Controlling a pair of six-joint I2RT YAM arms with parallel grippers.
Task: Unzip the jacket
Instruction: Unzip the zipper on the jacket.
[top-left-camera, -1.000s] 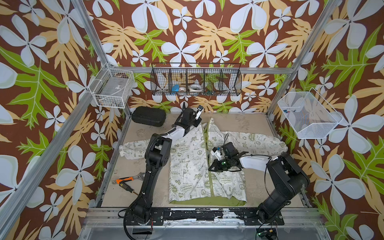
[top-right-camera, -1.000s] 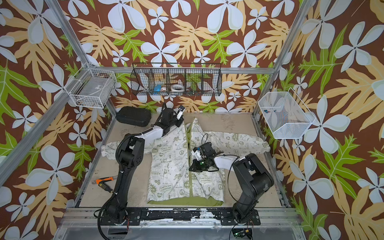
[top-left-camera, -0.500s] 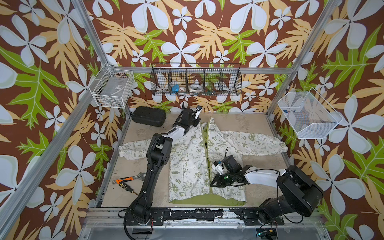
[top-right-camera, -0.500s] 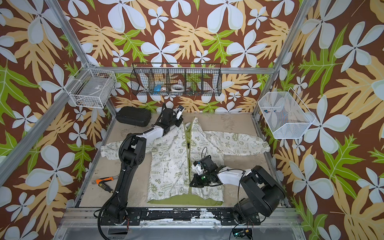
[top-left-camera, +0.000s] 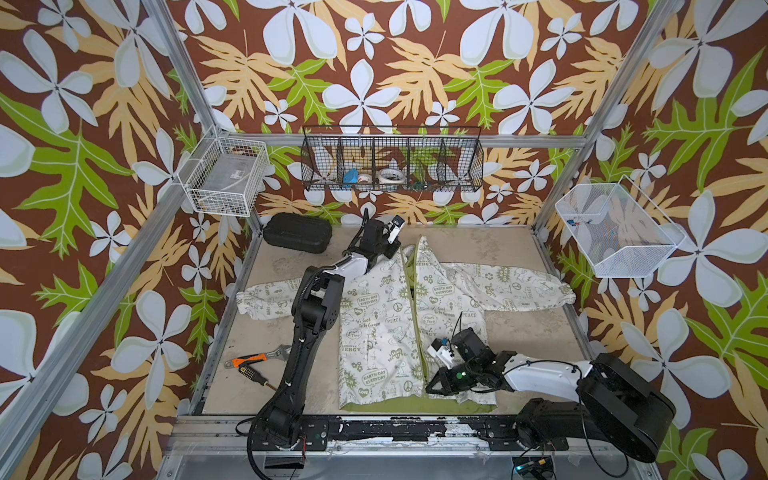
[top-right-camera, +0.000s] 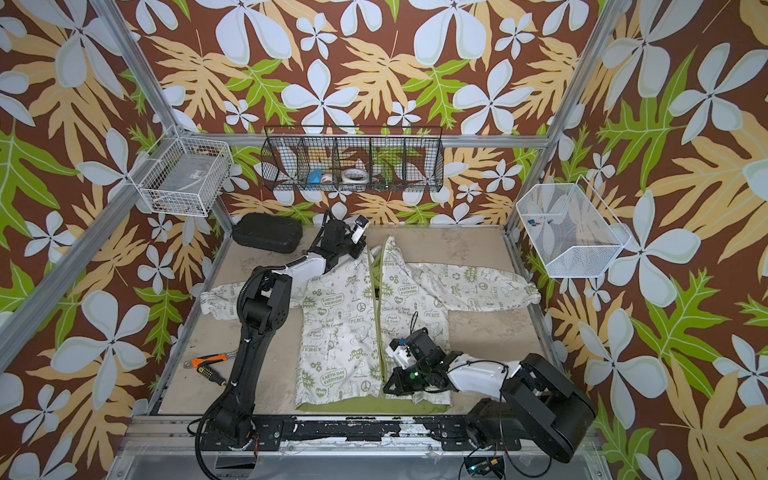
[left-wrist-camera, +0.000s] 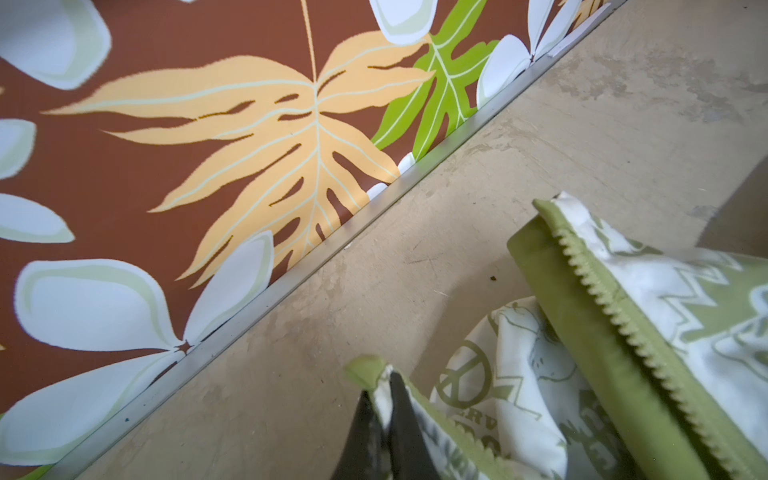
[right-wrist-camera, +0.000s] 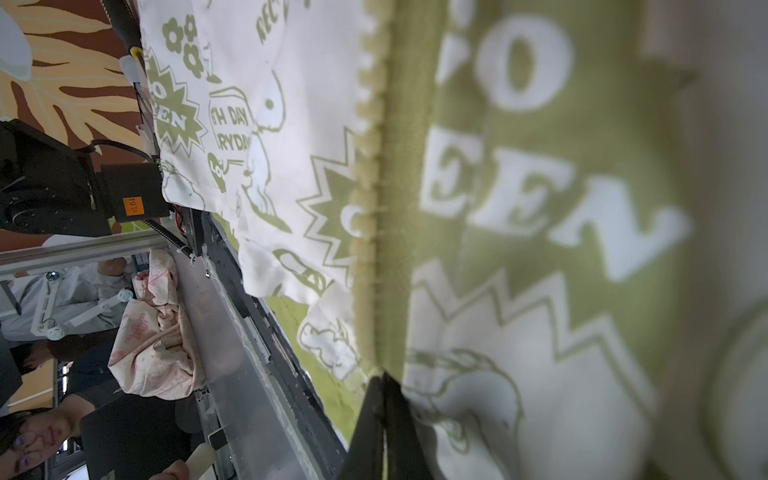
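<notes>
The jacket (top-left-camera: 376, 328) lies flat on the tabletop (top-left-camera: 519, 249). The left gripper (left-wrist-camera: 380, 409) has its jaws pinching the collar corner (left-wrist-camera: 365, 370). The right gripper (top-left-camera: 429, 385) has its jaws pressed together on the zipper strip (right-wrist-camera: 374, 208), slider apparently hidden. It was mid-chest a second ago and is now near the hem (top-left-camera: 415, 407).

Light was even and bright, shadows soft; the right wrist view blurred badly on the close jacket (right-wrist-camera: 540, 208).

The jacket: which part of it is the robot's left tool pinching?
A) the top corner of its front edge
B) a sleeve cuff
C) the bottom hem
A: the left tool is shut on the green-trimmed top corner of the jacket.
</notes>
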